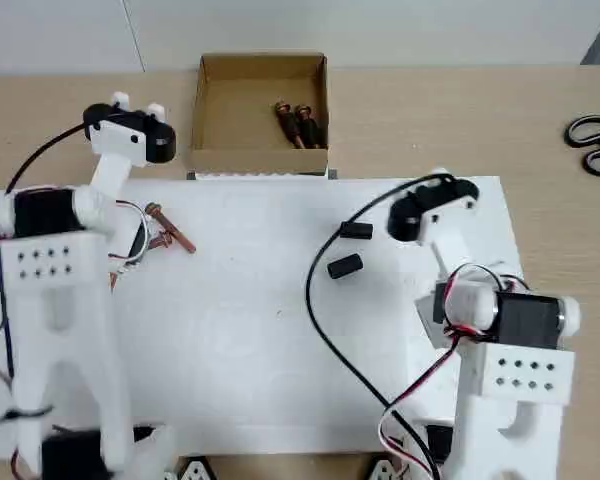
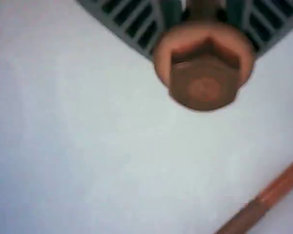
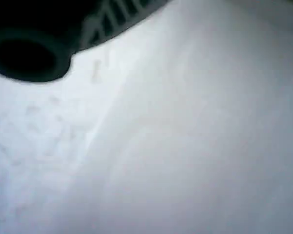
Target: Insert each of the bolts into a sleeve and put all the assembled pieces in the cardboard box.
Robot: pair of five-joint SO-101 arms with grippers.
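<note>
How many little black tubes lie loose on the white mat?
2: one sleeve beside the right arm, the other sleeve just nearer the mat's front edge. More may hide under the arms.

The left arm (image 1: pixel 50 270) stands at the near left and folds toward the far side, with the left wrist (image 1: pixel 130 135) at the far left. The left gripper (image 2: pixel 202 14) is clamped on a bolt (image 2: pixel 203 73) — ribbed fingers (image 2: pixel 129 22) either side of its shank. The right arm (image 1: pixel 510 340) stands at the near right — right wrist (image 1: pixel 432 210) angled far and leftward
</note>
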